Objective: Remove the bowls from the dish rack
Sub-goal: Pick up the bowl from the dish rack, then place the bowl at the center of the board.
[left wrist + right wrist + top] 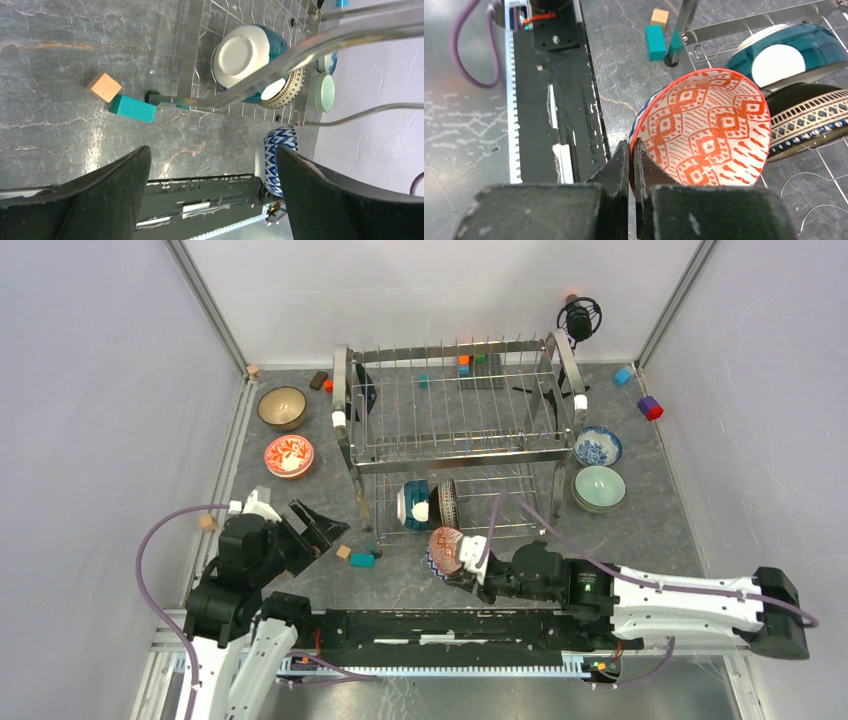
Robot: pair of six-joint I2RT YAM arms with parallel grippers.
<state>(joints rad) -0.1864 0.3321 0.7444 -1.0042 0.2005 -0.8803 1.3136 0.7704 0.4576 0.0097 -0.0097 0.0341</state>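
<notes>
The right hand (pixel 631 150) pinches the rim of a round, red-diamond-patterned bowl (pixel 709 125) beside the shiny wire rack (pixel 460 462), while the left hand (pixel 210 165) gapes over the marbled bench (pixel 60 65).

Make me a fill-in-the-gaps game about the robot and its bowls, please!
1. The right gripper is shut on the ____ of a patterned bowl.
2. The left gripper is ____ and holds nothing.
3. The dish rack has ____ bowls in its lower tier.

Missing words: rim; open; two.
</notes>
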